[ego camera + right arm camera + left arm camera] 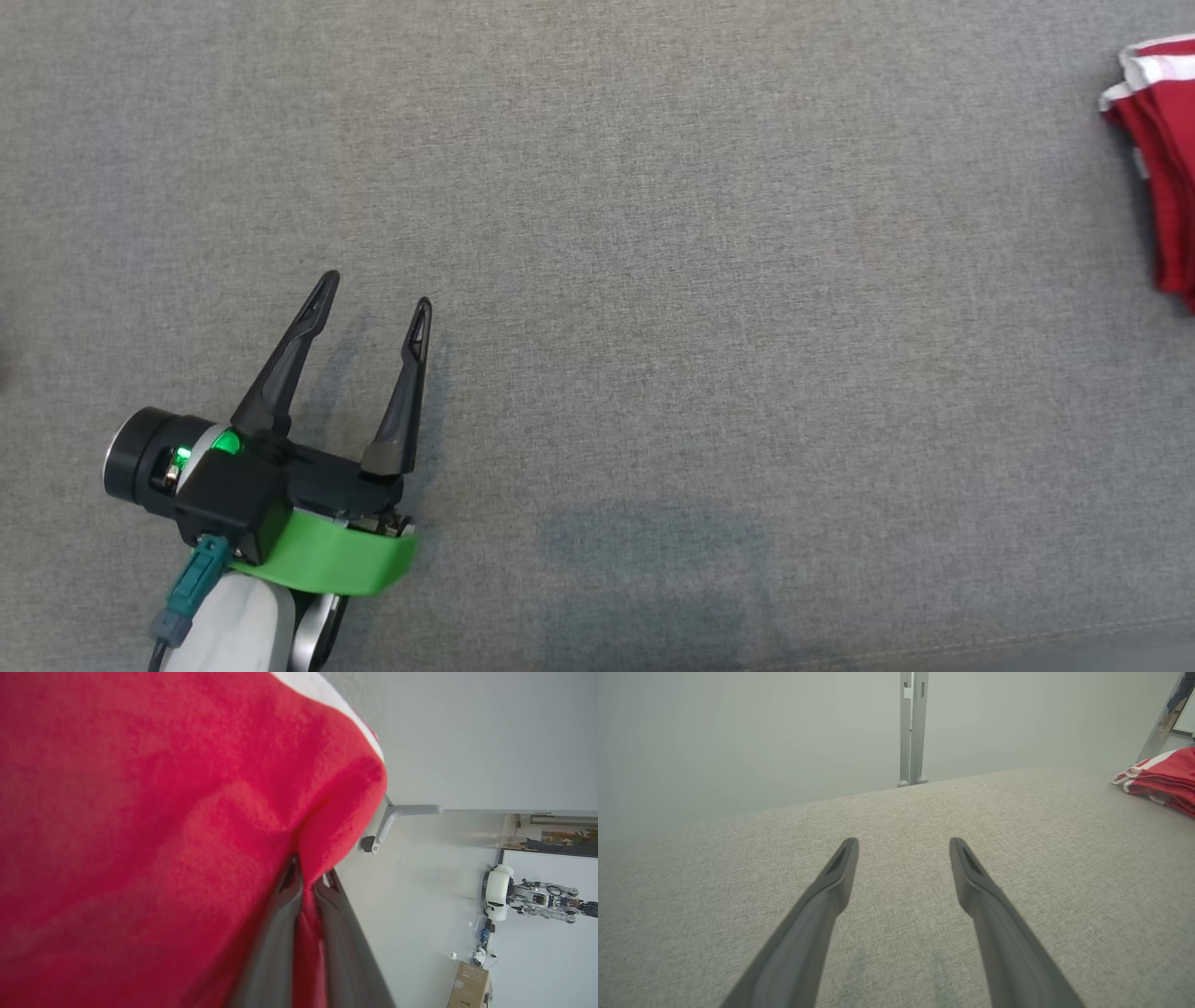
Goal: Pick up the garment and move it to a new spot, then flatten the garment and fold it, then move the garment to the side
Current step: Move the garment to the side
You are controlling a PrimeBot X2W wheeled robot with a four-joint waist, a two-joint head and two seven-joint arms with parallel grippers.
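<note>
The garment (1158, 159) is red cloth with white stripes, bunched at the far right edge of the grey table (653, 280). In the left wrist view the garment (1162, 781) lies at the right, far from my fingers. My left gripper (373, 289) stands open over bare table at the lower left, nothing between its fingers (840, 868). My right gripper (312, 877) is shut on a fold of the garment (163, 835), whose red cloth is pinched between the two dark fingers (280, 933).
A grey metal post (913, 728) stands behind the table's far edge. Beside the table lies pale floor with a white robot (500, 898) and a cardboard box (472, 984) in the distance. A grey bracket (402, 814) sits near the garment's edge.
</note>
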